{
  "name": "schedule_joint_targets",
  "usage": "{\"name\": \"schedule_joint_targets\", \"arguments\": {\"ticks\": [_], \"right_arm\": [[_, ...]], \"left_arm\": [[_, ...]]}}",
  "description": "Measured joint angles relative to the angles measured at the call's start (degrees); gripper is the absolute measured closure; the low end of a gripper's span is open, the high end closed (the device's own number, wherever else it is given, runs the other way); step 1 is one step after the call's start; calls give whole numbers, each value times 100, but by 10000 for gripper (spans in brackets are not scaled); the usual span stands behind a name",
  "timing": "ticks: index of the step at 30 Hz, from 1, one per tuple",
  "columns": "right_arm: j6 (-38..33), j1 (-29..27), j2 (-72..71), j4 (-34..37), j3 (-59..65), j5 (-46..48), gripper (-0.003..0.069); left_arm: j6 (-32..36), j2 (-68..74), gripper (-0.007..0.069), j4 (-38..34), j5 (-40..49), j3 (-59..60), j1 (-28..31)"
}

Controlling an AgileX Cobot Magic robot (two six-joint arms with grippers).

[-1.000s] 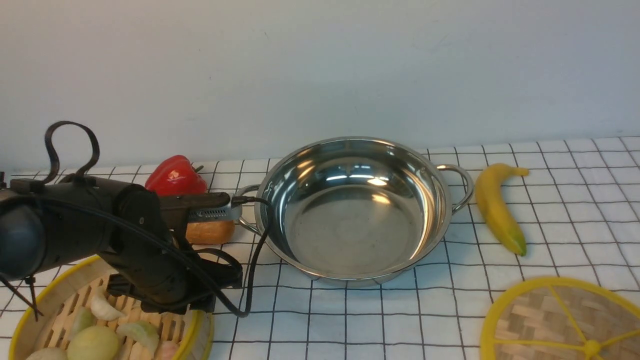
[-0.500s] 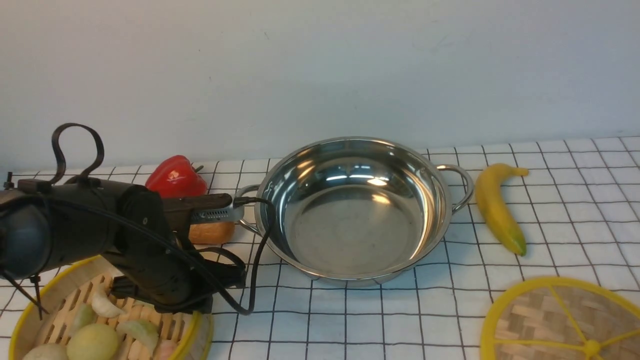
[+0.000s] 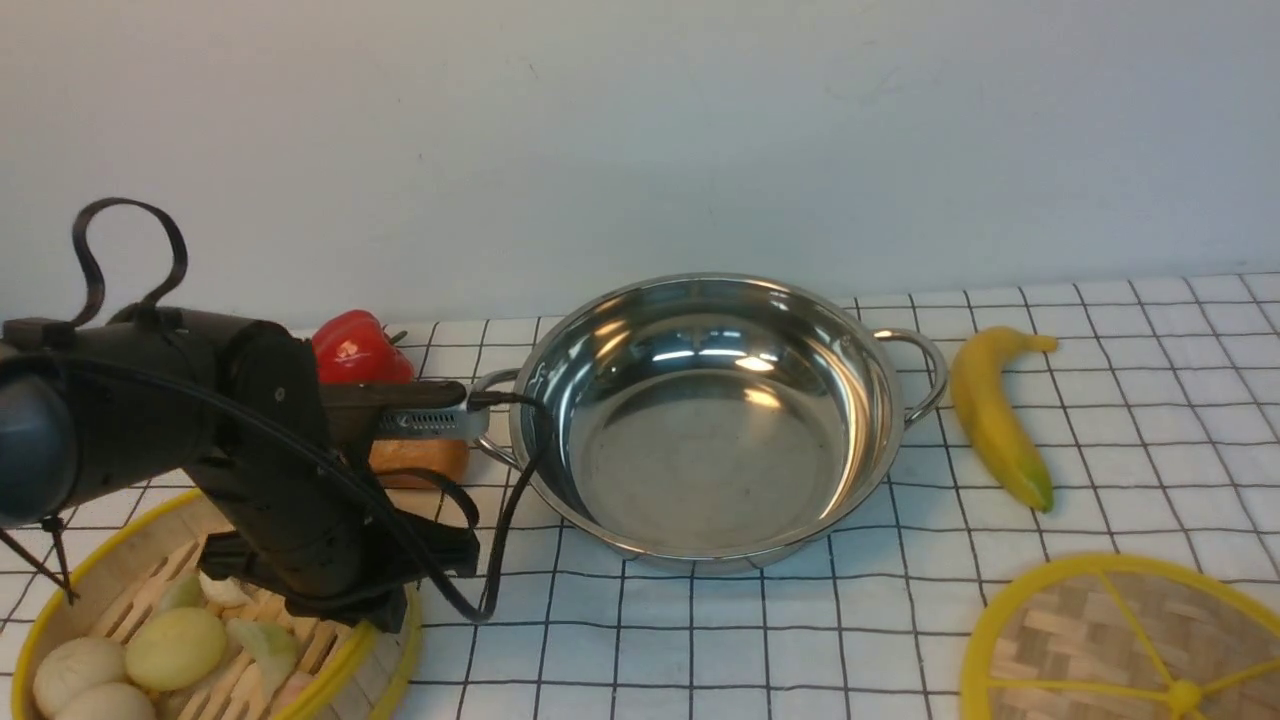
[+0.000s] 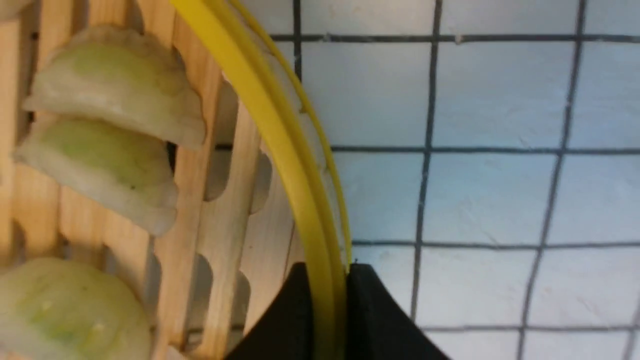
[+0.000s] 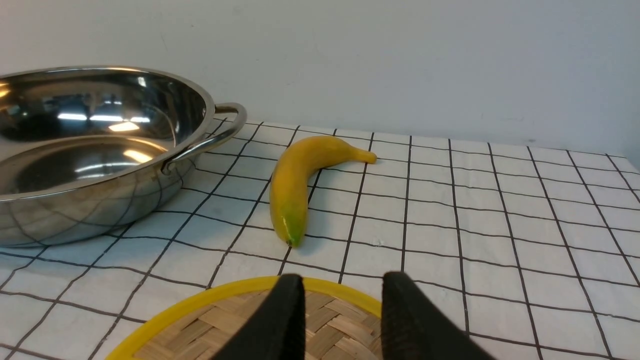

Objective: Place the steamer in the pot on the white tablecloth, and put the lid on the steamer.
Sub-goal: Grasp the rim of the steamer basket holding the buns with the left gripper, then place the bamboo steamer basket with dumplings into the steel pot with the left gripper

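Left gripper (image 4: 327, 282) pinches the steamer (image 4: 287, 160) by its rim, jaws closed (dumplings (image 4: 115, 100) inside). The pot (image 3: 850, 400) lies to its right, slightly farther from the robot.

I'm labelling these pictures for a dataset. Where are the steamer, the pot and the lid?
steamer (image 4: 282, 145), left wrist view, on its yellow rim.
pot (image 3: 710, 460), front view, on its bare steel floor.
lid (image 3: 1090, 640), front view, on its woven bamboo panel.
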Motion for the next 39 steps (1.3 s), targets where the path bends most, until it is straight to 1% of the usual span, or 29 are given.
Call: {"name": "schedule_joint_targets", "arguments": {"ticks": [2,4,6,8,10,13,15,21,23,26,27,28,33,37,39], "right_arm": [[0,0,0,0,0,0,416],[0,0,0,0,0,0,416],[0,0,0,0,0,0,416],[0,0,0,0,0,0,416],[0,0,0,0,0,0,416],[0,0,0,0,0,0,416],[0,0,0,0,0,0,416],[0,0,0,0,0,0,416],[0,0,0,0,0,0,416],[0,0,0,0,0,0,416],[0,0,0,0,0,0,416],[0,0,0,0,0,0,416],[0,0,0,0,0,0,416],[0,0,0,0,0,0,416],[0,0,0,0,0,0,416]], "left_arm": [[-29,-190,550,0,379,-221,0],[-29,-304,549,6,595,-364,0],[-29,-479,550,53,1081,-700,0],[-29,-549,550,88,1254,-816,0],[-29,-688,550,159,1736,-1153,0],[14,-712,550,192,1974,-1493,0],[169,-712,550,186,2045,-1861,-51],[588,-514,550,203,2038,-2733,-592],[747,-213,550,197,2051,-3148,-911],[967,146,550,180,2064,-3531,-1178],[1165,453,550,166,2064,-3824,-1364],[1191,453,550,166,2064,-3861,-1387],[2045,1229,550,142,2068,-4867,-1939],[2730,1576,550,138,2050,-5207,-2148],[3250,1717,550,135,2070,-5236,-2181]]}}
